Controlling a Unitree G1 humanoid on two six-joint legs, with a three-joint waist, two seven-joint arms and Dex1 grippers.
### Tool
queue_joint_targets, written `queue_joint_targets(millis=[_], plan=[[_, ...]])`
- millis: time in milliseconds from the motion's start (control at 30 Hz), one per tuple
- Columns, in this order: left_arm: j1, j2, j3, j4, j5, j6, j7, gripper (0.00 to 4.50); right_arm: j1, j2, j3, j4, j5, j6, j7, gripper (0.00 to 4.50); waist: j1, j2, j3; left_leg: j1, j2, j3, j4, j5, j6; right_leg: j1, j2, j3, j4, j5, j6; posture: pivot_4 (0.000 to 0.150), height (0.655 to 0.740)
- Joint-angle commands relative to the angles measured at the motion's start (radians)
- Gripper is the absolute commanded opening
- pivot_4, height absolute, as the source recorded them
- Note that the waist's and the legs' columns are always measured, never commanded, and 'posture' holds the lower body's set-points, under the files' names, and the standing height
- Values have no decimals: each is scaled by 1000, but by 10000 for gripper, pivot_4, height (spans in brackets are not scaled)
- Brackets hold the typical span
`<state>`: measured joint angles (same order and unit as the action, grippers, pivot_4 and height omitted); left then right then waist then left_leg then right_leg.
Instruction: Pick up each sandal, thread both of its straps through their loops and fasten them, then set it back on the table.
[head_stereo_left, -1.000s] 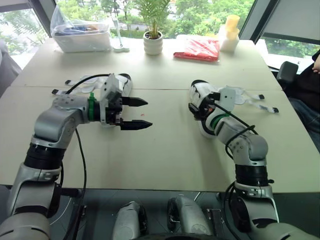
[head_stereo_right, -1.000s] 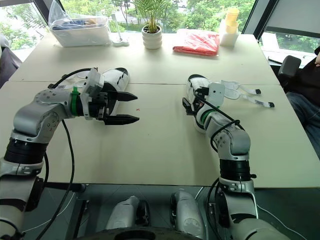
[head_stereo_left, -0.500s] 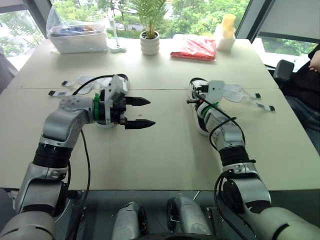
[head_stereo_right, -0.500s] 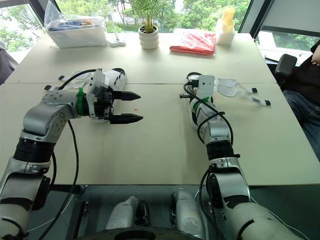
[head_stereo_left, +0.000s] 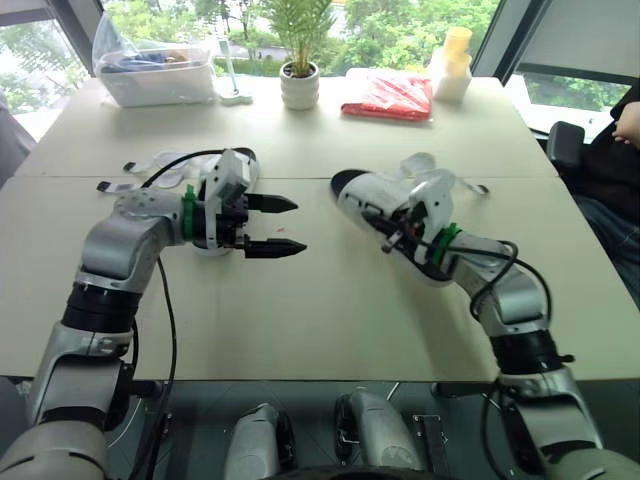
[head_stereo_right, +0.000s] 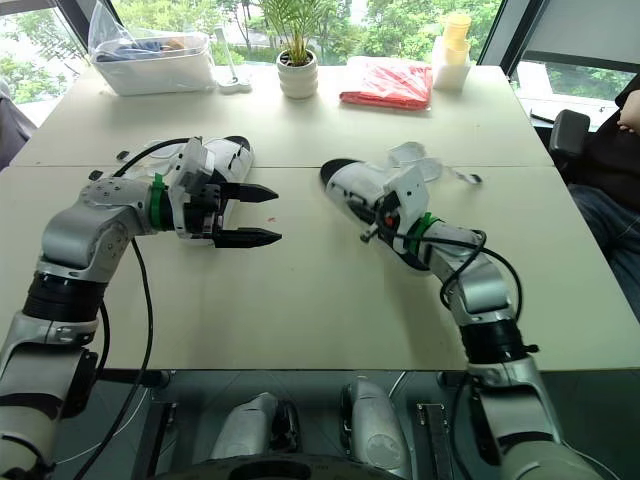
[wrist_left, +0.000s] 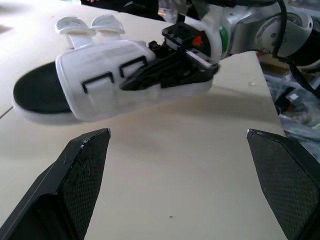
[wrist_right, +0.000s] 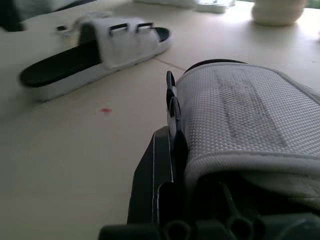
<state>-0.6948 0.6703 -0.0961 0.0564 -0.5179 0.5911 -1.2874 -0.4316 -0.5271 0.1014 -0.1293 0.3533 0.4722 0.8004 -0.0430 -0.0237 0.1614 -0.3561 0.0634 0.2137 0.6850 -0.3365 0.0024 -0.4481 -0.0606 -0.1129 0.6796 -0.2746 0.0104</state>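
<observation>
The right white sandal (head_stereo_left: 372, 198) with its black footbed lies slanted near the table's middle, tilted up off the table. My right gripper (head_stereo_left: 388, 226) is shut on the side of its upper band, by the two black loops (wrist_left: 116, 74). Its straps (head_stereo_left: 422, 164) hang loose behind it. The left sandal (head_stereo_right: 236, 153) rests flat behind my left gripper (head_stereo_left: 298, 226), its straps (head_stereo_left: 150, 166) spread out to the left. That gripper hovers open over the table with nothing between its fingers, pointing at the right sandal.
At the table's far edge stand a clear plastic box (head_stereo_left: 160, 72), a potted plant (head_stereo_left: 302, 86), a red packet (head_stereo_left: 392, 98) and a yellow-topped container (head_stereo_left: 454, 66). A person (head_stereo_left: 622, 135) sits at the right edge. A seam (head_stereo_left: 300, 179) crosses the table.
My right gripper has shut on the right sandal and swung it left toward the table's middle, its straps trailing. The left gripper holds its place, still open.
</observation>
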Motion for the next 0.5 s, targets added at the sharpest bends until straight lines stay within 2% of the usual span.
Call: queue_joint_targets(millis=[33, 233, 333, 500], plan=[[-20, 55, 15, -25, -26, 21, -76, 45000, 44, -112, 47, -188, 58, 0, 193, 410, 0, 0, 0, 0, 0, 0, 0, 0, 0, 0, 0, 0, 0, 0, 0, 1500, 7278], [-15, 102, -1, -8, -21, 31, -146, 45000, 120, -215, 98, -251, 50, -38, 326, 410, 1, -1, 0, 0, 0, 0, 1, 0, 0, 0, 0, 0, 0, 0, 0, 1500, 7278], [15, 115, -13, -56, -25, 37, -168, 45000, 135, -205, 136, -227, -5, -84, 316, 410, 0, -1, 0, 0, 0, 0, 1, 0, 0, 0, 0, 0, 0, 0, 0, 1500, 7278], [77, 123, -30, -103, -2, 9, -171, 45000, 159, -189, 154, -237, 1, -80, 320, 410, 1, -1, 1, 0, 0, 0, 1, 0, 0, 0, 0, 0, 0, 0, 0, 1500, 7278]])
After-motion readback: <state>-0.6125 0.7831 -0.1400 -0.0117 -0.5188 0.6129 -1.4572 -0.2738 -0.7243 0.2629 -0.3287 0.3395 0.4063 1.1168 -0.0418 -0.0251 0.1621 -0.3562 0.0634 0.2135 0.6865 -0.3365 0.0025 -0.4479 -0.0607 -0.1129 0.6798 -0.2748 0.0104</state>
